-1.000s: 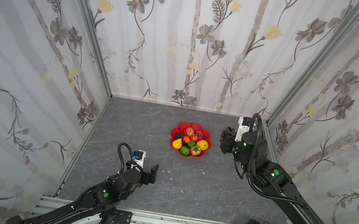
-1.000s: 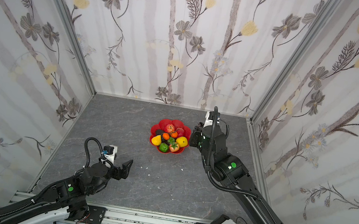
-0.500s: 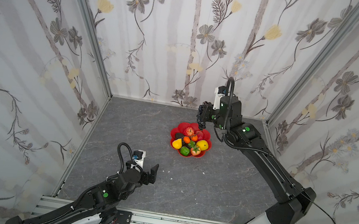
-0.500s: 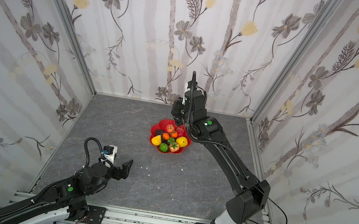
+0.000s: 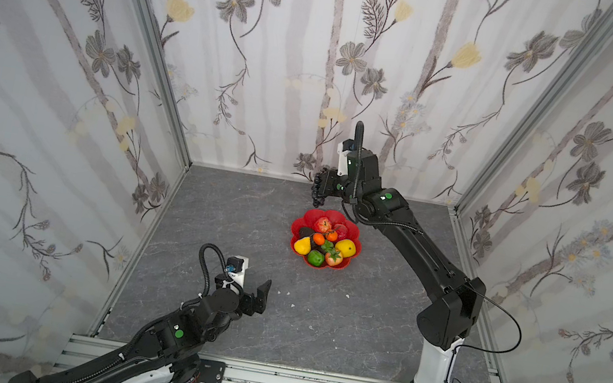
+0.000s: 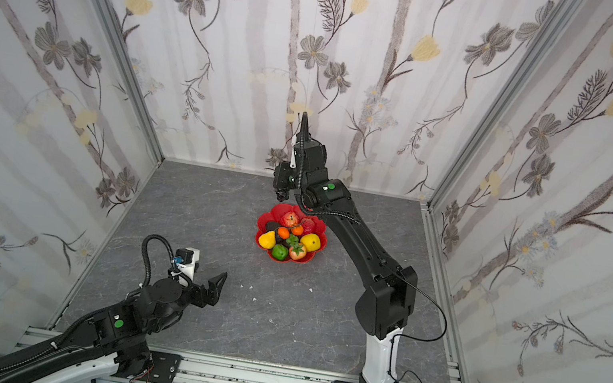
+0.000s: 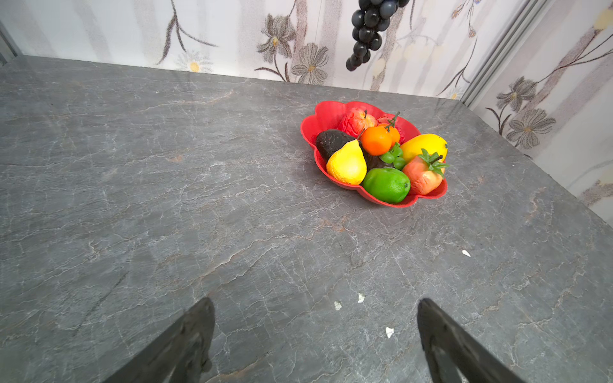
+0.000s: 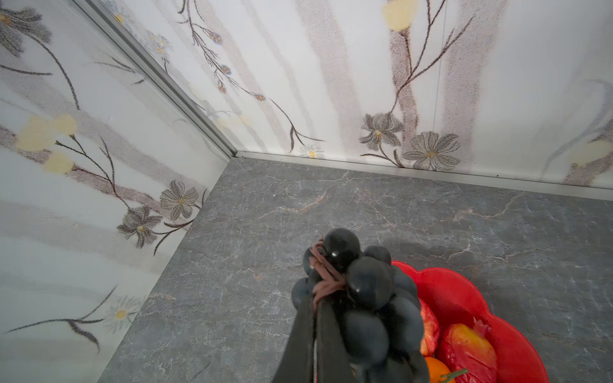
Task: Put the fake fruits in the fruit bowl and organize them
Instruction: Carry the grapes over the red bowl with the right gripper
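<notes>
Hanging from the right hand (image 8: 315,308), whose fingers are pinched tight on its brown stem (image 8: 326,282), the one black grape bunch (image 7: 366,33) has its long axis vertical, stem end up and narrow tip down. It is in the air above the far edge of the one red fruit bowl (image 7: 323,114). About ten fruits (image 7: 376,139) lie in the bowl: two yellow, two orange, two red, one reddish with green leaves, one large green, one small green cluster, one dark. The left hand (image 7: 315,308) hovers wide and empty over the surface (image 7: 166,199), well apart from the bowl.

Red bowl (image 7: 326,114), black grapes (image 7: 366,31), grey-veined table (image 7: 166,199)
</notes>
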Controlling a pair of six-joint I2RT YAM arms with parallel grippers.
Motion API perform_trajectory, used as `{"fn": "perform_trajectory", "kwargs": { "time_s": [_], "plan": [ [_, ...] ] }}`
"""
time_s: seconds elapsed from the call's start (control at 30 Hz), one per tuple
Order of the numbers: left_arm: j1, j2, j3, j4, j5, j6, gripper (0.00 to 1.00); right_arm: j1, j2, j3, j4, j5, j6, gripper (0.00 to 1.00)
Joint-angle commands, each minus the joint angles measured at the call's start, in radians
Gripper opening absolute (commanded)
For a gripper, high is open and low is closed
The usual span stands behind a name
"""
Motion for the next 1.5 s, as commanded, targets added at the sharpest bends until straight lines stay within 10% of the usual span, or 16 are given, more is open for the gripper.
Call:
{"fn": "perform_trajectory", "kwargs": {
  "time_s": [0.0, 1.47],
  "plan": [
    [0.000, -0.001, 0.008, 0.002, -0.016, 0.003, 0.96, 0.000, 0.038, 0.033, -0.001, -0.060, 0.014, 0.00],
    [0.001, 0.030, 0.011, 0.015, -0.022, 0.013, 0.97, -0.022, 0.175, 0.038, -0.083, -0.053, 0.089, 0.00]
  ]
}}
